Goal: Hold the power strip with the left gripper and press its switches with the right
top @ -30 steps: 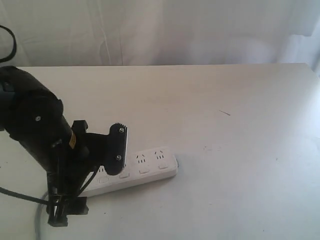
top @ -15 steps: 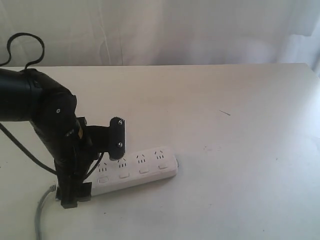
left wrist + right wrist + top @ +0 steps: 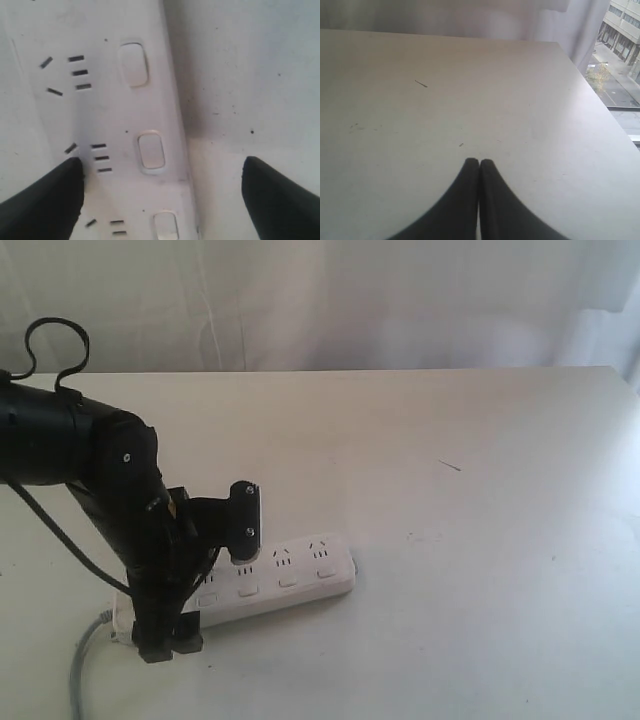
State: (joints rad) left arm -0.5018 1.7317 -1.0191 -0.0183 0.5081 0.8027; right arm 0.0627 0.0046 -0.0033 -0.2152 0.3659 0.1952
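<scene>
The left gripper [image 3: 161, 172] is now brought lower, spread wide over the strip [image 3: 300, 575] at the table's [image 3: 480, 490] near left; the right gripper [image 3: 479, 165] is kept clenched, well apart, so clamping is judged next

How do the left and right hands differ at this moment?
The left hand is open; the right hand is shut, fingers together. The left hand hangs over the power strip, with buttons between its fingers; the right hand is over the table, no strip in its view. Both have black fingers and grip nothing.
</scene>
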